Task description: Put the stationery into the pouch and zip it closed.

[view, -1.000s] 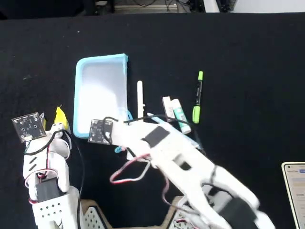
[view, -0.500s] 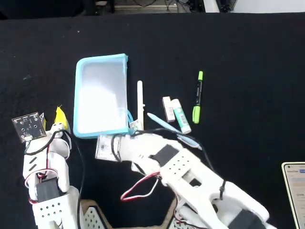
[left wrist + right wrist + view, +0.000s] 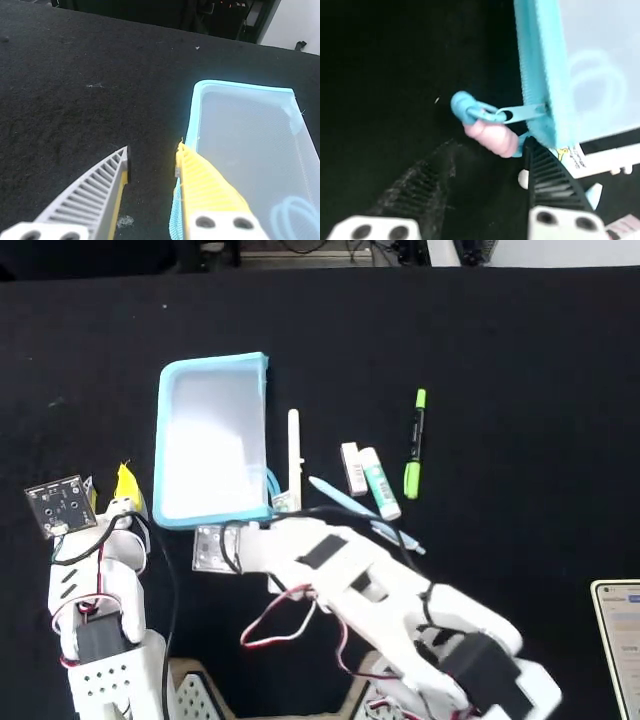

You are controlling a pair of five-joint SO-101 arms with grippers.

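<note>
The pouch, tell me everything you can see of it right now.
The pouch is a flat rectangle with a light blue border and a pale, see-through panel that looks like soft plastic or mesh. It lies flat on the black table. A blue zip runs along one side, and its pull, at a corner, carries a blue loop and a pink bead. The right pincer is open around that pull. The left pincer, also open, sits at another edge, contact unclear. A white stick lies alongside.
</note>
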